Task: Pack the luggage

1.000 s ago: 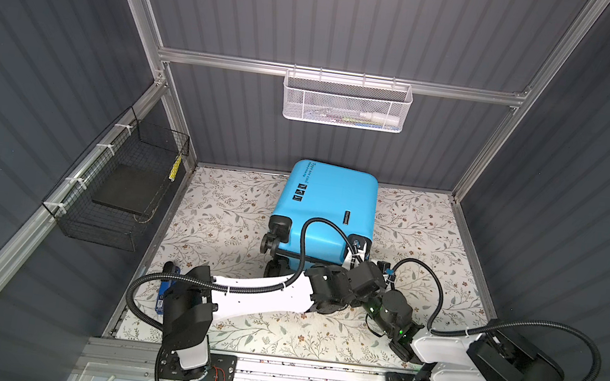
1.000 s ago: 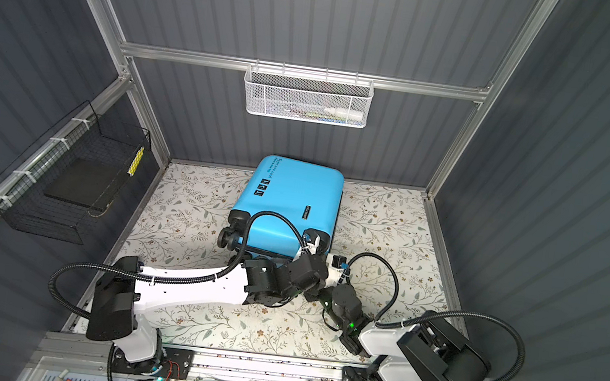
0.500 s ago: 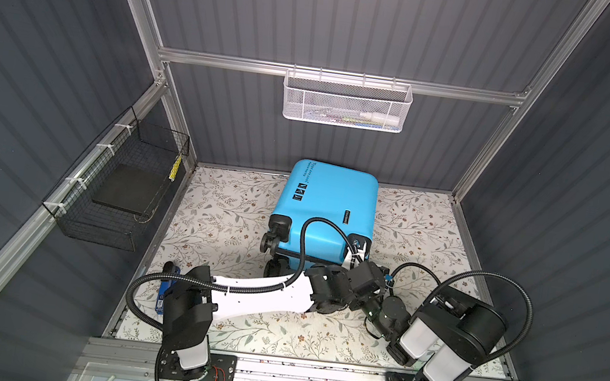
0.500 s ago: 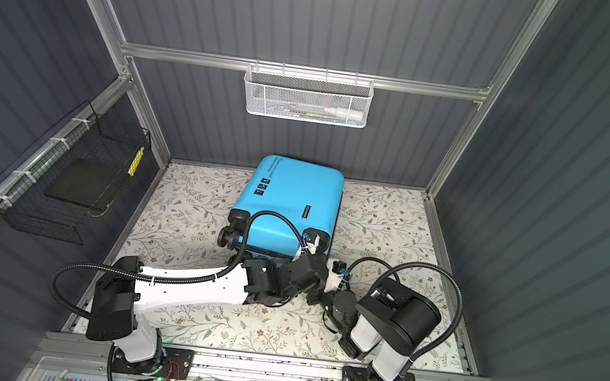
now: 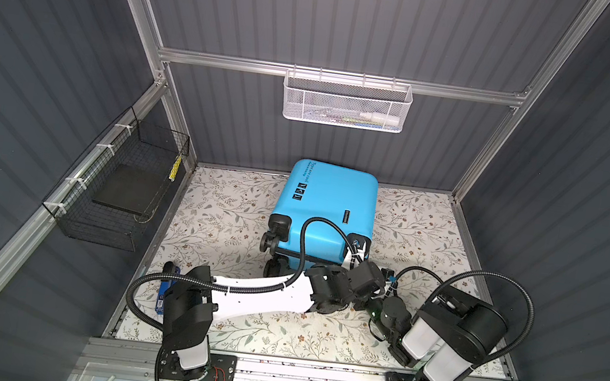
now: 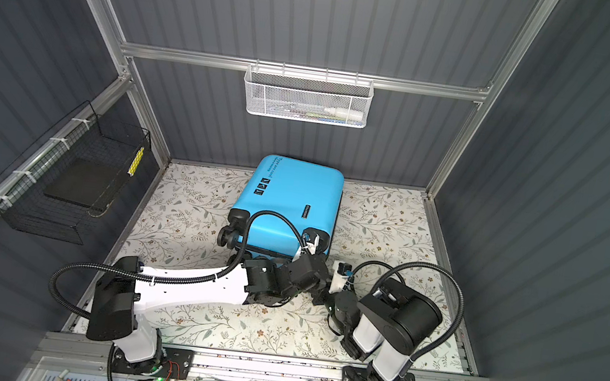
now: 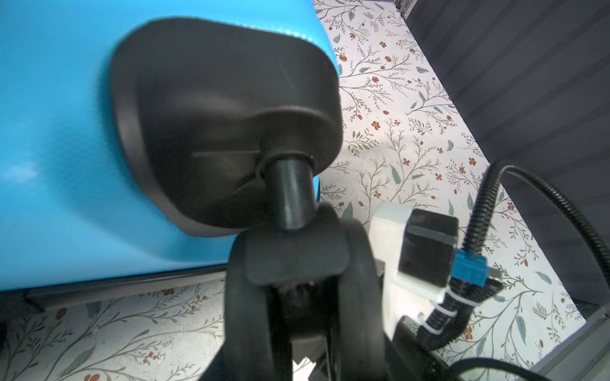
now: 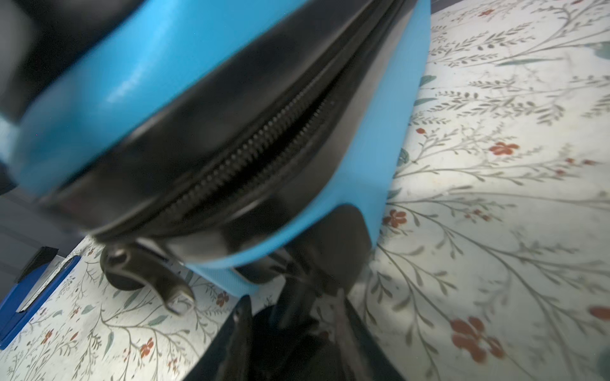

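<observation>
- The floral worktop [image 5: 221, 204] carries the luggage [image 5: 329, 206].
- The luggage lies flat on its shell at the back middle, with its wheels toward the arms.
- A black wire basket [image 5: 114, 194] hangs on the left wall.
- A white mesh basket [image 5: 342, 104] hangs on the back rail.
- The left gripper [image 7: 298, 297] clamps a caster [image 7: 293, 254] at the luggage's near right corner.
- The right gripper [image 8: 293, 333] sits at the same corner with its fingers apart. The wrist view is blurred, so I cannot tell whether it grips anything.

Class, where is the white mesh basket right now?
In both top views, the white mesh basket hangs on the back rail, above the blue suitcase.
</observation>
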`<state>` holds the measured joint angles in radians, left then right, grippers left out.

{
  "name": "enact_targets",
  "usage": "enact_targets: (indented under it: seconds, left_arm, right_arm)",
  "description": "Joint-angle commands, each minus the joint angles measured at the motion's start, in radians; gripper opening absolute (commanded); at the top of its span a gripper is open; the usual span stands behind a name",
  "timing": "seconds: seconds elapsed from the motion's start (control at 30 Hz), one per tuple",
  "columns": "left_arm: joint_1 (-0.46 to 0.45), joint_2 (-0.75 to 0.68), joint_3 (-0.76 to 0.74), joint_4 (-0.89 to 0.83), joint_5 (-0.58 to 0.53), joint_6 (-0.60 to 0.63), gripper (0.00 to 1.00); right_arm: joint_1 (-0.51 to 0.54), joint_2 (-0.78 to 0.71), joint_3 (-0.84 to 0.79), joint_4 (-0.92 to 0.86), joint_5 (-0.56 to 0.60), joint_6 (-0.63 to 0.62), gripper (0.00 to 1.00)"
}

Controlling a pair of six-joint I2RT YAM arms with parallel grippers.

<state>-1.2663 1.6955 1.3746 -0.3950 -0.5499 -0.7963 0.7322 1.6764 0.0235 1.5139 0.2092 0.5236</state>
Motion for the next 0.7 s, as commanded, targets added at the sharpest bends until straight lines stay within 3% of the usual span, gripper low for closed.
enact_targets:
  seconds: [0.0,0.33,0.47,0.67]
  left_arm:
    - [-0.009,-0.033,0.073,0.099,-0.021,0.043,0.0]
    - [-0.01,-0.037,0.067,0.11,-0.022,0.041,0.0]
    - [-0.009,-0.038,0.069,0.113,-0.022,0.041,0.0]
    - [-0.009,-0.036,0.074,0.109,-0.021,0.043,0.0]
  right_arm:
    - [0.006,-0.072,-0.045,-0.044,0.028,-0.028,0.43]
    - [0.058,-0.426,-0.035,-0.462,0.115,-0.129,0.53]
    - [0.067,-0.464,-0.053,-0.468,0.148,-0.163,0.54]
    - [0.121,-0.372,-0.046,-0.337,0.177,-0.213,0.53]
